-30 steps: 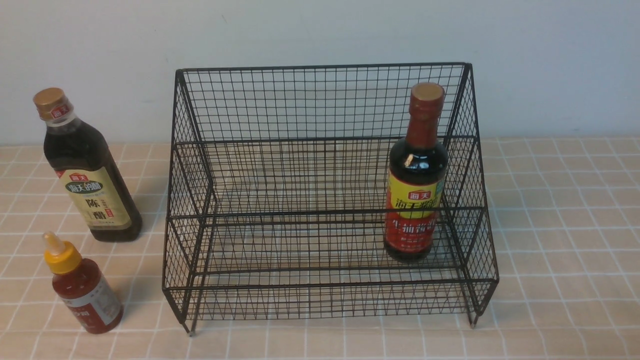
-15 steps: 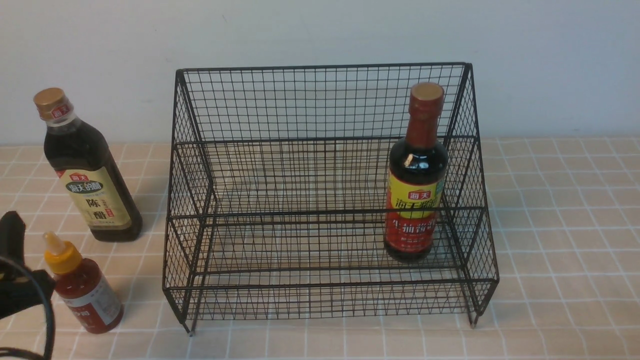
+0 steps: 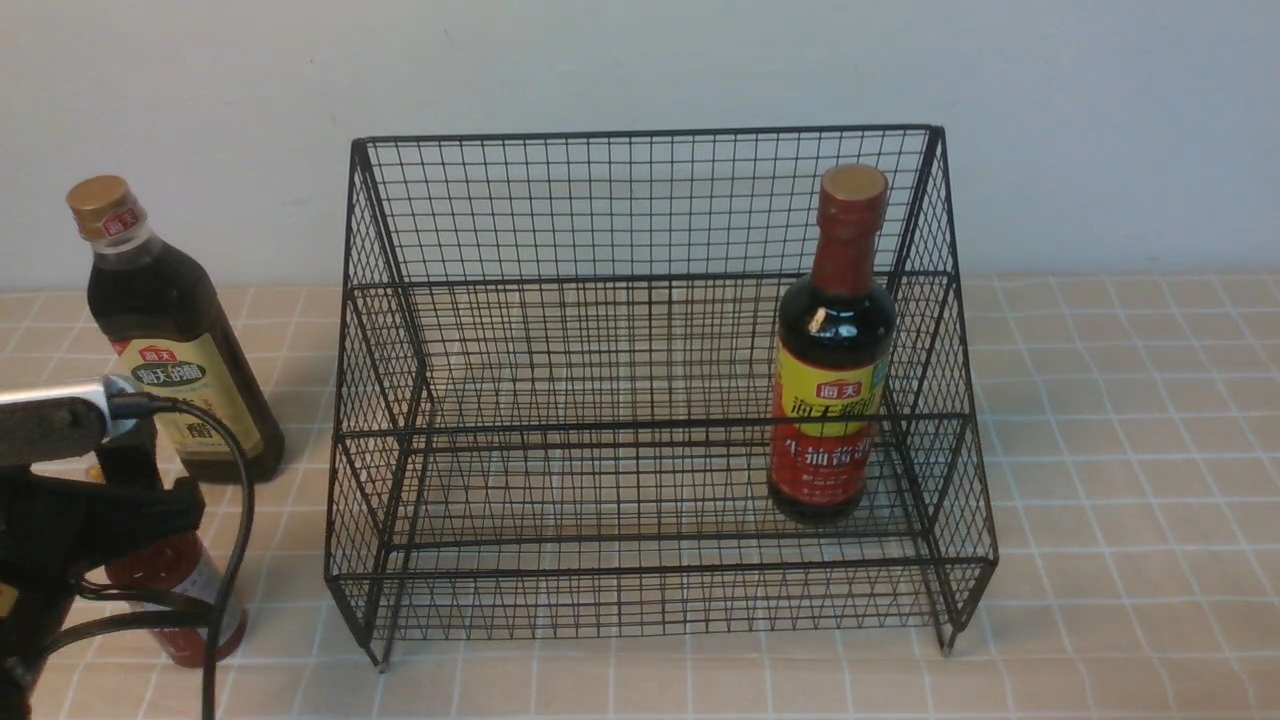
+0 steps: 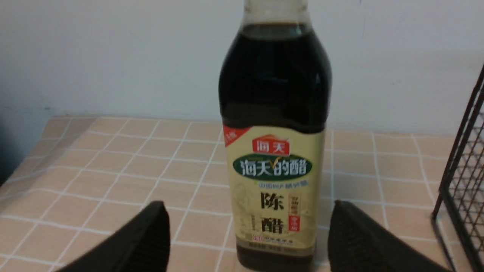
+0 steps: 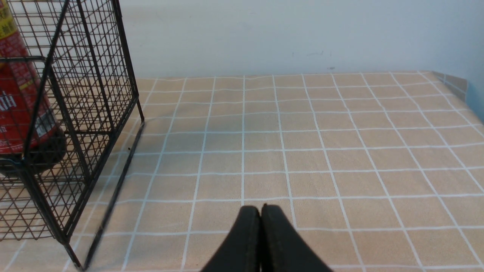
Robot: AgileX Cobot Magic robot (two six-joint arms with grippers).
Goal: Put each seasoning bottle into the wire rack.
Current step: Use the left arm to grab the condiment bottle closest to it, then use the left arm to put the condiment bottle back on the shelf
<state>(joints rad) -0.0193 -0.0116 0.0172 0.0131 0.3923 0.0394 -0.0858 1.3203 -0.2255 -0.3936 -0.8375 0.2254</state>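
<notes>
Vinegar bottle (image 4: 274,151) is standing upright on the table (image 5: 340,151), off to the left of the rack (image 3: 640,200) and outside it. So its long axis is straight up and down. From the left wrist view it's dead ahead of the left gripper (image 4: 248,206) and lined up with the gap. The jaws are spread wide with nothing in them, and the bottle sits a bit beyond the fingertips, not touching as far as I can tell. My guess is the next move is a straight push forward, then a squeeze around the body at label height.

The left arm is clearly the nearer one. The sauce bottle (image 3: 160,568) is right under that arm in the front view, also outside the rack.

Soy bottle (image 3: 835,350) is upright in the rack already, right-hand side, on a lower tier. The right gripper (image 5: 261,211) is over beyond the rack's right end, pinched closed on nothing.

Writing: the vinegar label says 海天 in red, 海天的醋 on a green oval, and 陈醋 big below. The soy label shows 海天, and 生抽酱油 is half readable through the wire. Can't read the sauce label.
</notes>
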